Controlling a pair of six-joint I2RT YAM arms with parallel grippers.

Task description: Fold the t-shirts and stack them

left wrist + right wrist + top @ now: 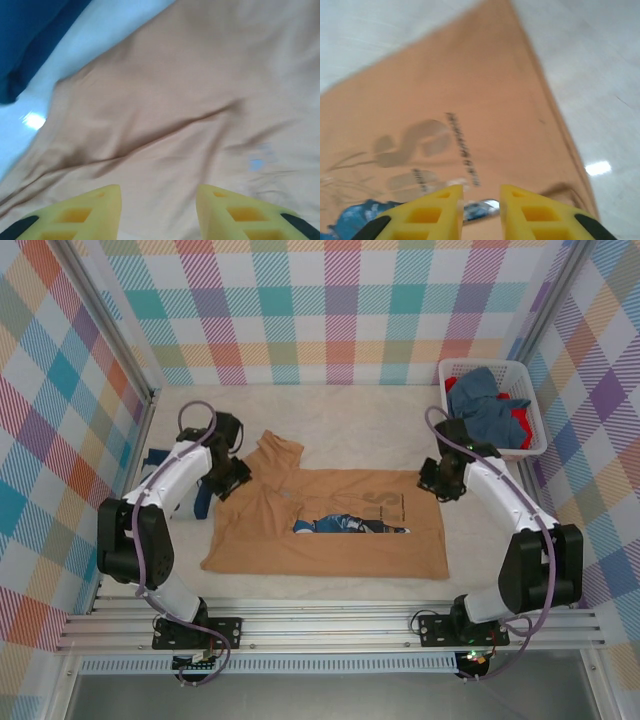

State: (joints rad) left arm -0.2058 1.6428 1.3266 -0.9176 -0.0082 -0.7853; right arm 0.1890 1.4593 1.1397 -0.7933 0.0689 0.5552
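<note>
A tan t-shirt (330, 545) lies spread on the table with its near part folded up, and a strip of blue-and-white print (345, 525) shows at the fold. My left gripper (238, 475) hovers at the shirt's upper left by the sleeve. In the left wrist view its jaws (158, 192) stand open over tan cloth (190, 90) with nothing between them. My right gripper (432, 485) is at the shirt's upper right corner. In the right wrist view it (481, 190) shows a narrow gap, open and empty, above the tan cloth (470, 90).
A navy t-shirt (157, 455) lies at the far left, partly under the left arm, and its dark blue cloth (30, 35) appears in the left wrist view. The white lattice basket (535, 400) at the back right holds blue (490, 405) and red (517, 418) shirts.
</note>
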